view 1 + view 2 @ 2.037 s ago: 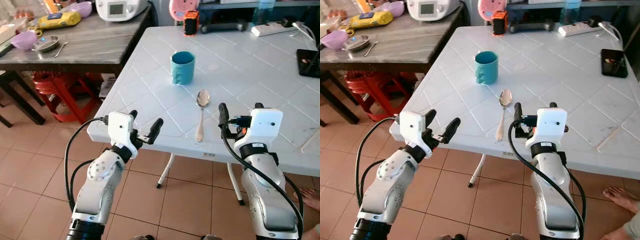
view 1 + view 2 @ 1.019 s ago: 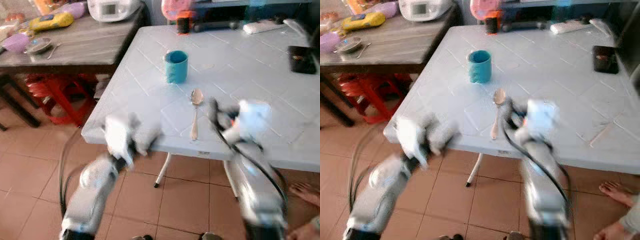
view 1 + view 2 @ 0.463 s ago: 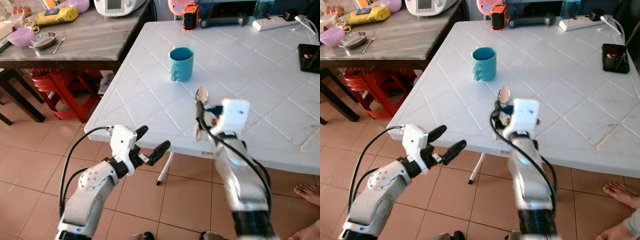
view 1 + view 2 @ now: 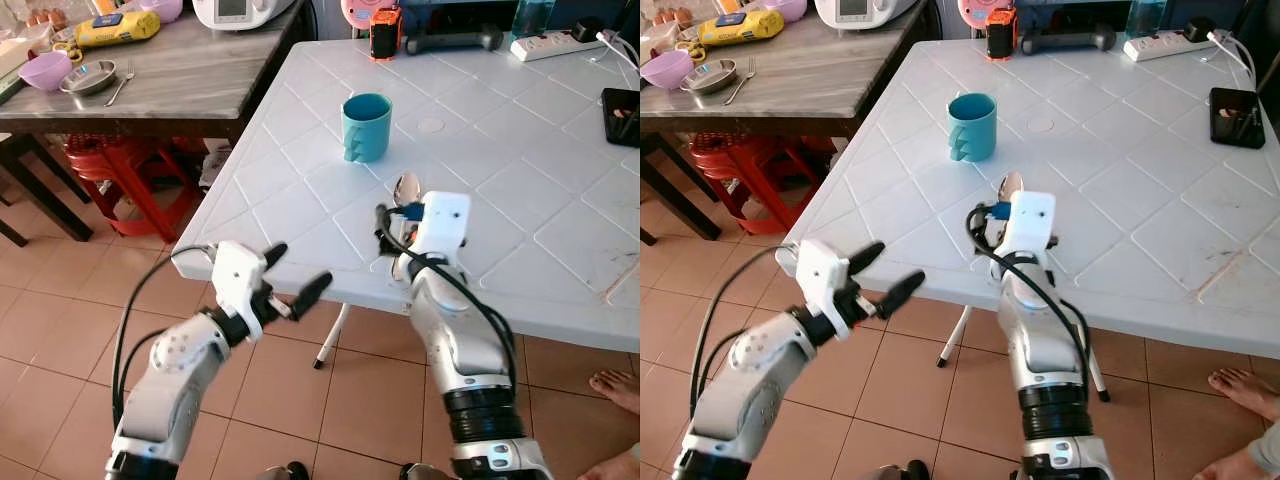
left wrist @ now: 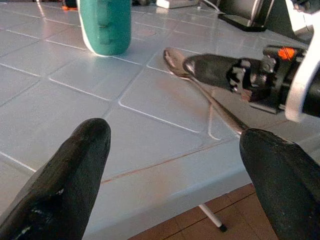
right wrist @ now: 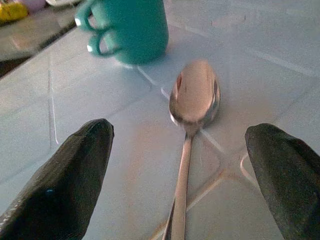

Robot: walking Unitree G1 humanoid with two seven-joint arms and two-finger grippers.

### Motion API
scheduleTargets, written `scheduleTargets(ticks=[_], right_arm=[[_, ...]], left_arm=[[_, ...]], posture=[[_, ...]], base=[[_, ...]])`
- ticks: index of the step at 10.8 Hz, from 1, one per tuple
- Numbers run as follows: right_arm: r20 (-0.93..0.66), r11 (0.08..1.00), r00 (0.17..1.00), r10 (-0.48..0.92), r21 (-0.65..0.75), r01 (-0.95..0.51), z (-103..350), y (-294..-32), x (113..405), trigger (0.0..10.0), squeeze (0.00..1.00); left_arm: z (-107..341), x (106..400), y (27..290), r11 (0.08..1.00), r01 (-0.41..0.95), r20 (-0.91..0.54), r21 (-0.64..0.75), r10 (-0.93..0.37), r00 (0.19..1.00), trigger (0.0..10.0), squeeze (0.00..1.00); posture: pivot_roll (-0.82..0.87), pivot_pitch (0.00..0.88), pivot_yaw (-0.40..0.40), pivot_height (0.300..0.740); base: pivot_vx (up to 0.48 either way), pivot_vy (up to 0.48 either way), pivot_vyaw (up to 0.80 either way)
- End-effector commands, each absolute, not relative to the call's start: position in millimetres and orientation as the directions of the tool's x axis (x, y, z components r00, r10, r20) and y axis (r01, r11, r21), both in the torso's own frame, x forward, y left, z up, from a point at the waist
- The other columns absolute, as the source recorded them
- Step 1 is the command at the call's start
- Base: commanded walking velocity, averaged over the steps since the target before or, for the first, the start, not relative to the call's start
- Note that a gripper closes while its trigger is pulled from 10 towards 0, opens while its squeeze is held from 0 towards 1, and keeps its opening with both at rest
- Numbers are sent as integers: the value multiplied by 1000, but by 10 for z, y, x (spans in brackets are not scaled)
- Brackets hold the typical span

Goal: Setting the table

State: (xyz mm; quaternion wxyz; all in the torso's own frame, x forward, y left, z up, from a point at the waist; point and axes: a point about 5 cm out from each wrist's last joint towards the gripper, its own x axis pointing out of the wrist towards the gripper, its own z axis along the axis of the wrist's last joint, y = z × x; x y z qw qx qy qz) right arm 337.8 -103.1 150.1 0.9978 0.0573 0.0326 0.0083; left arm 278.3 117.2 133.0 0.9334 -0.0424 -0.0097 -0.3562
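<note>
The right gripper point(image 6: 180, 165) hangs low over the white table point(image 4: 520, 190) with its fingers point(image 6: 65, 185) spread wide and released, holding nothing. The spoon point(image 6: 190, 120) lies flat on the table directly between those two fingers, its handle running back toward the wrist and its bowl pointing ahead of the fingertips; whether either finger touches the spoon cannot be told. Ahead of the fingertips, beyond the spoon's bowl and toward one side, stands the teal mug point(image 6: 132, 30), upright, apart from the spoon. The left gripper point(image 4: 290, 290) is held off the near table edge, above the tiled floor point(image 4: 60, 330), its fingers point(image 5: 70, 170) likewise parted and released, grasping nothing. Beyond the left fingertips the table edge, the spoon and the right gripper's black finger are seen, with the mug further on. At the far side of the table, well apart from both grippers, sit an orange and black object point(image 4: 384, 35), a power strip point(image 4: 545, 45) and a dark tray point(image 4: 622, 105). To the left stands a dark wooden table point(image 4: 170, 85) bearing a purple bowl point(image 4: 47, 70), a metal dish point(image 4: 88, 78) and a yellow item point(image 4: 115, 27). A red stool point(image 4: 110, 170) stands beneath it. A person's foot point(image 4: 612, 385) rests on the floor at lower right.
</note>
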Motion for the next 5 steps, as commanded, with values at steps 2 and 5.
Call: scheduleTargets(ticks=[2,5], right_arm=[[-104,992,994,36,126,-23,1454,-948,3397,10000,0],[-182,996,983,-5,87,21,1342,-919,3398,7137,0]], left_arm=[[1310,2806,1249,761,646,29,-55,-646,763,10000,0],[1293,2791,1203,754,654,30,-56,-654,756,10000,0]], posture=[[-61,157,146,740],[-66,161,147,740]], base=[[0,0,0],[0,0,0]])
